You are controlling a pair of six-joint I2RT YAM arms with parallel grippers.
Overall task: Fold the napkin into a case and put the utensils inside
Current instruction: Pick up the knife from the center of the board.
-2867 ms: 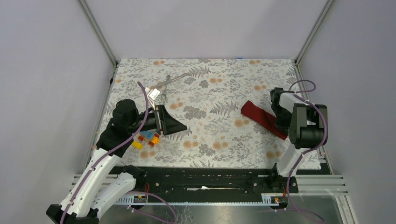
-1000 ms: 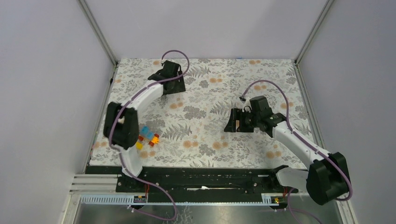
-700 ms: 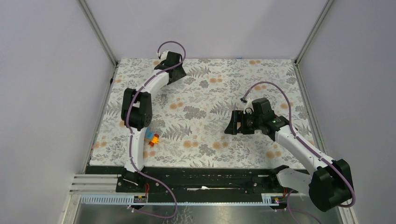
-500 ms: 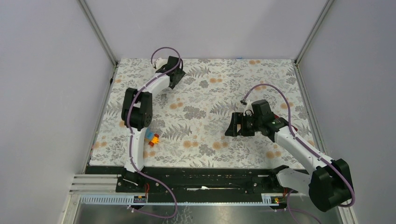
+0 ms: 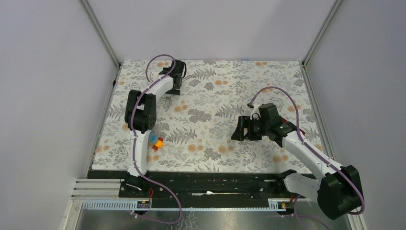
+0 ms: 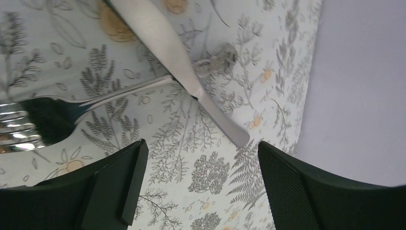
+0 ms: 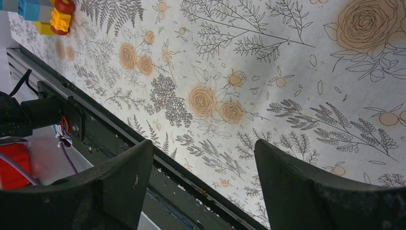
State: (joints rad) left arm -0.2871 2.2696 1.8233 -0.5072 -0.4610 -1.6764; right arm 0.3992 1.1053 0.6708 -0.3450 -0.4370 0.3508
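Two silver utensils lie at the far left of the table. The fork (image 6: 28, 122) has its tines (image 5: 167, 99) toward me, and a second utensil (image 6: 163, 43) lies across the fork's handle. My left gripper (image 6: 200, 146) (image 5: 175, 87) hovers open just above them, and nothing sits between its fingers (image 6: 117, 184). My right gripper (image 7: 205, 143) (image 5: 238, 129) is open and empty over the bare floral table (image 5: 210, 96), right of centre. The napkin is mostly hidden beneath my right arm.
Small colourful toy blocks (image 5: 155, 142) (image 7: 45, 12) sit near the left arm's elbow. The black rail (image 7: 119, 143) runs along the table's front edge. Grey walls (image 5: 215, 28) and metal posts close in the table at the back and sides.
My left arm has reached out to the back, and my right arm has moved off the napkin. In the last second my left gripper has opened wider and shifted slightly nearer over the utensils. The right gripper drifted slightly nearer.
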